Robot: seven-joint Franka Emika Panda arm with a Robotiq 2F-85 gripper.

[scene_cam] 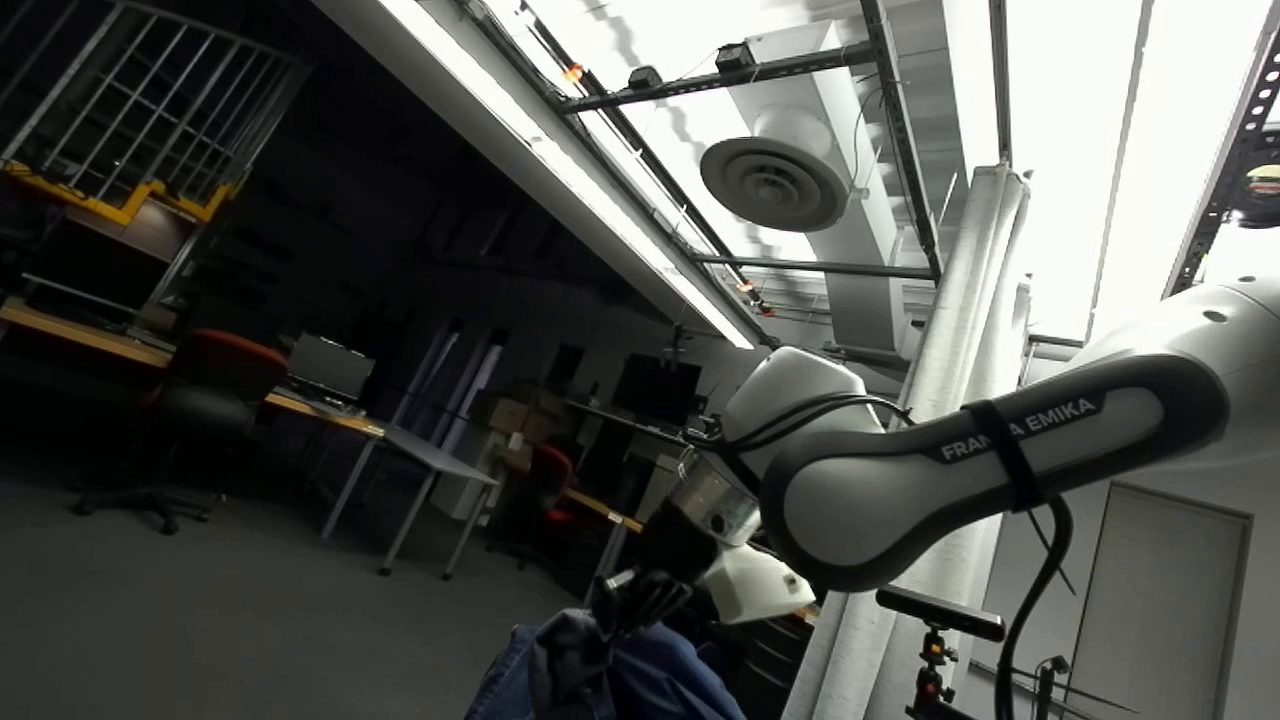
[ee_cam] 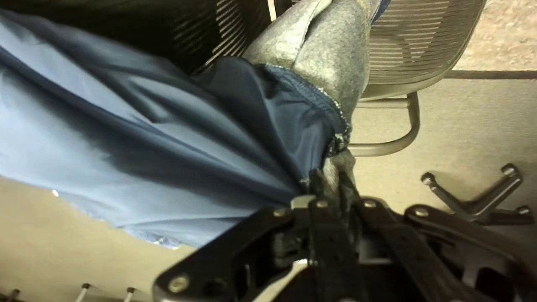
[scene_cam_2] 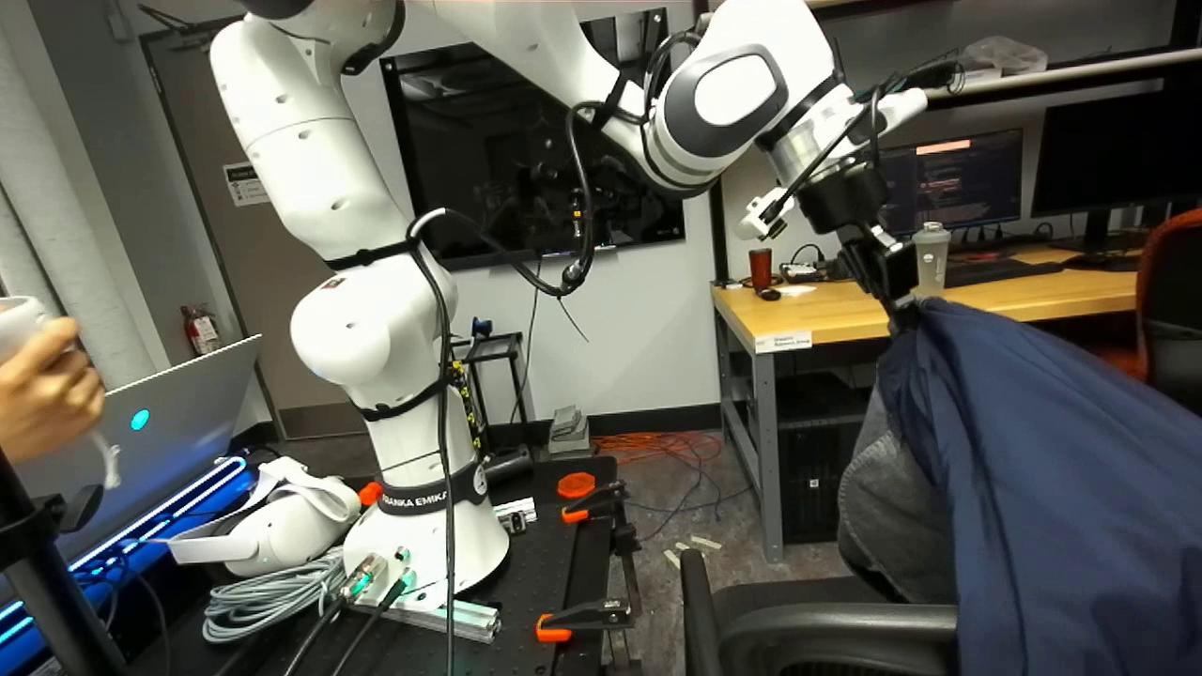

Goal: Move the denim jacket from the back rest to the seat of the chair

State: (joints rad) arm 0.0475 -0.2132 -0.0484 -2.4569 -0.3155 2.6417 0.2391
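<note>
— What have the fingers (ee_cam: 331, 241) got?

— A gathered fold of the denim jacket (scene_cam_2: 1061, 469), pinched at the tips. They are drawn nearly together, with just cloth between.

— Which part?

— Near an edge, by a rough seam (ee_cam: 331, 105) where smooth blue cloth (ee_cam: 176, 138) meets a grey, felt-like side (ee_cam: 335, 58). Collar, cuff or hem, I can't tell.

— A good hold?

— I'd say so. A thick seam should give more bite than the slick blue face, which could creep through the pinch. It looks soft and limp, hardly fragile, middling in weight. The long loose part will likely swing and drag, so this grip steers one corner only; a slow, low sweep would suit it.

— Where does the rest lie?

— In an exterior view it falls from the gripper (scene_cam_2: 901, 317) to the right and near side, by the right end of the armrest (scene_cam_2: 845, 622) of the chair (scene_cam_2: 798, 591), and runs out of frame. In the wrist view the grey side passes in front of mesh (ee_cam: 413, 46). Whether any of it lies on the back rest, I can't tell.

— And the seat?

— Hardly shown. My guess is that the jacket is held up at one corner and not yet laid there.

— Farther out?

— A desk (scene_cam_2: 1014, 302) with a bottle (scene_cam_2: 932, 253) on it, on the far side, behind the gripper.
</note>
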